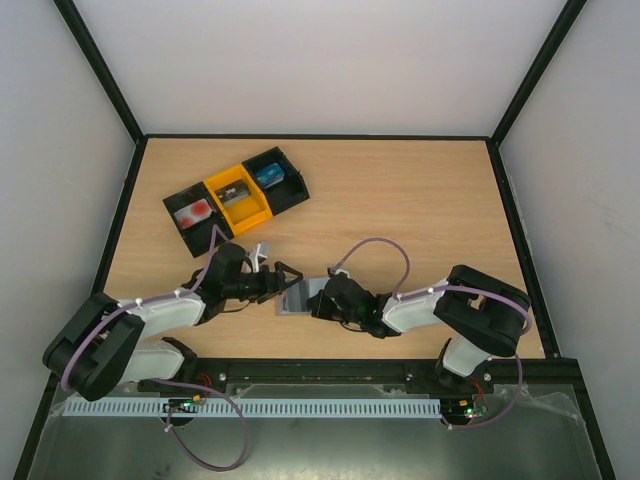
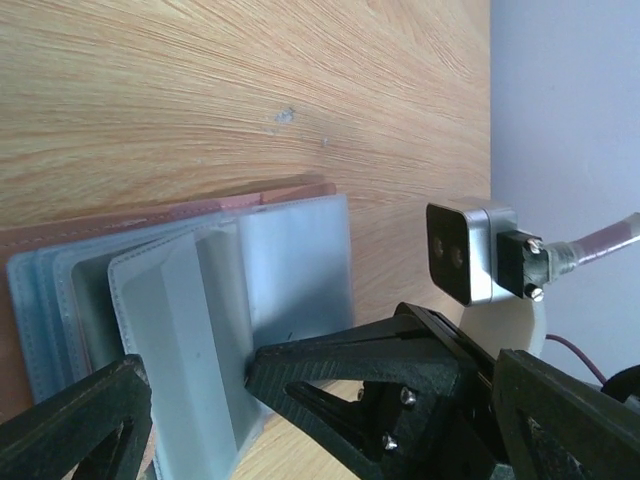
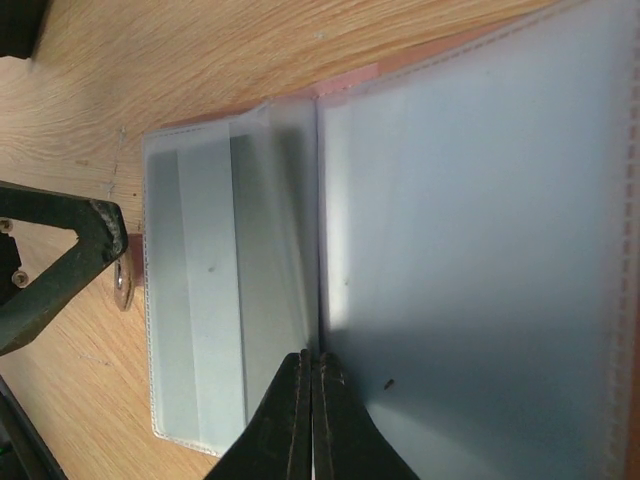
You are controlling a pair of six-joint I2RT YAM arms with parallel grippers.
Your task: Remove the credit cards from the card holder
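- A light blue-grey holder (image 1: pixel 298 298) lies open on a wooden table (image 1: pixel 420 200), near the front edge. It sits directly between the two grippers, which meet over it from either side.
- The left gripper (image 1: pixel 283 281) reaches in from the left with its jaws spread wide. In its own wrist view the holder's near edge sits in the gap between them. One finger (image 2: pixel 70 425) just overlaps a corner of the frosted sleeves.
- The right gripper (image 3: pixel 310 375) reaches in from the right. Its jaws are pressed together with no gap, and the tips rest on the holder at its fold. Whether a thin sleeve leaf is nipped between them cannot be told.
- The fold runs in line with the right gripper's fingers, so one panel lies to each side of them. On the left gripper's side, one leaf (image 2: pixel 180 340) stands up a little off the stack.
- No cards can be made out clearly. Grey bands behind the frosted plastic of that panel may be cards in their pockets. Some flat, card-like things are seen outside the holder, in a tray.
- Judgement: the task looks barely begun. The right gripper seems placed to steady the holder. The left gripper, the only one with open jaws, is nearer the raised leaf and looks suited to do the pulling. The move turns on lining those jaws up with a pocket mouth, and which edge that mouth is on is not plain.
- A black-and-yellow tray (image 1: pixel 296 190) sits well apart, toward the far left of the table.
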